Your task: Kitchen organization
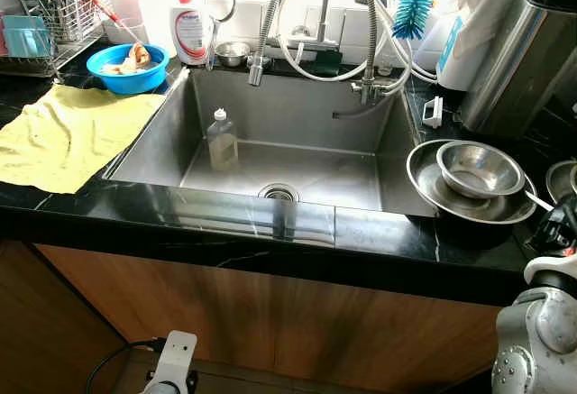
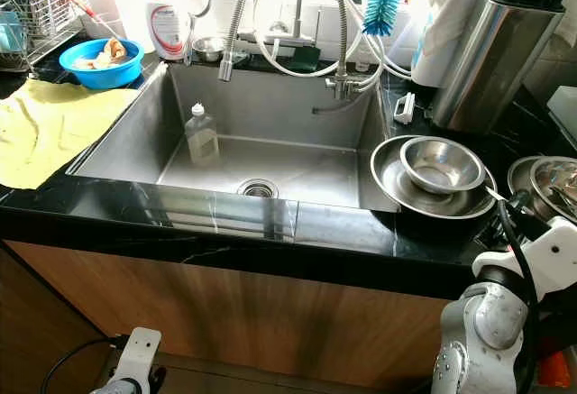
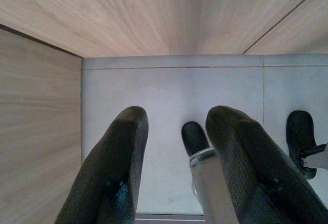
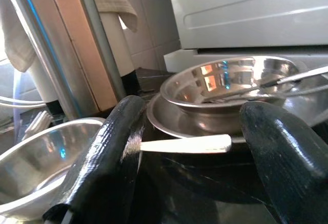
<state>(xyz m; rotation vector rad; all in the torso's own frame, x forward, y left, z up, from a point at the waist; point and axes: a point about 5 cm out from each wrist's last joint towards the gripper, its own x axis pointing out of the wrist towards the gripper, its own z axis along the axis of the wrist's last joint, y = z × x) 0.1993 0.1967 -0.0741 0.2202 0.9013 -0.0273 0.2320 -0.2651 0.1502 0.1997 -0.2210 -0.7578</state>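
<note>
My right gripper (image 4: 192, 108) is open low over the black counter at the right of the sink (image 1: 270, 105). A white utensil handle (image 4: 187, 143) lies between its fingers, untouched. Just beyond it a steel bowl (image 4: 230, 80) holding utensils sits on a steel plate. A small steel bowl (image 1: 478, 169) nests in a wide one (image 1: 424, 178) beside the sink. A clear plastic bottle (image 1: 221, 140) stands upright inside the sink. My left gripper (image 3: 179, 116) hangs open by the wooden cabinet, pointing at the grey floor.
A yellow cloth (image 1: 68, 132) covers the counter left of the sink, with a blue bowl (image 1: 127, 68) and a dish rack (image 1: 45, 15) behind it. Soap bottle (image 1: 189, 24), hoses, a blue brush (image 1: 413, 11) and a tall steel canister (image 1: 518, 60) line the back.
</note>
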